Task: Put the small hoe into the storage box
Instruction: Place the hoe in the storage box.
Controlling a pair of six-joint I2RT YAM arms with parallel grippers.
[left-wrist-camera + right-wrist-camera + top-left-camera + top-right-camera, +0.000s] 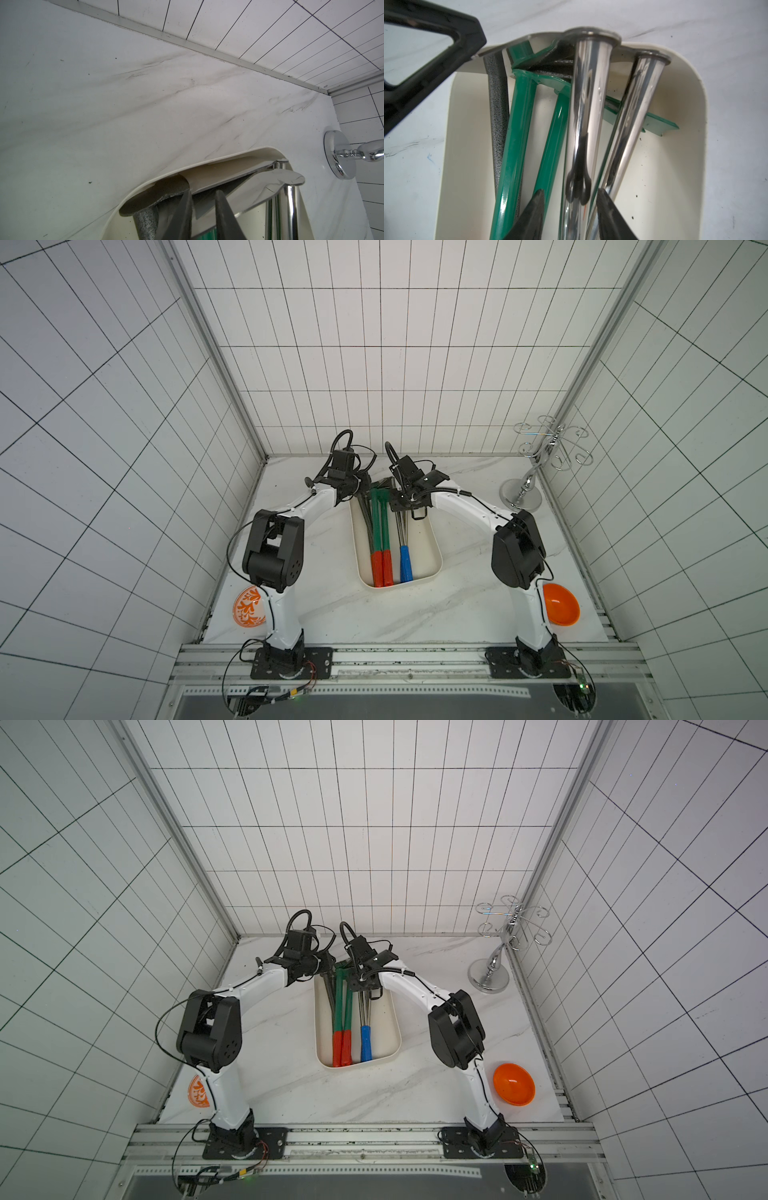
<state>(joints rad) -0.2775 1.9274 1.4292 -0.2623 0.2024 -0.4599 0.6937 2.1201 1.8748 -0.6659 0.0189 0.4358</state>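
The small hoe, chrome-shafted, lies inside the storage box, its head propped against the far wall, beside a pair of green-shafted hoes and a speckled grey hoe. The box sits mid-way across the marble table, with bare top all round it. The right gripper straddles the chrome shaft, jaws apart. The left gripper hangs over the box's far end, fingers close together; whether they pinch anything I cannot tell.

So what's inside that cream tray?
Small hoes lie there: two green hoes with red grips, two chrome shafts, a blue handle, a speckled grey shaft. The tray floor around them is bare.
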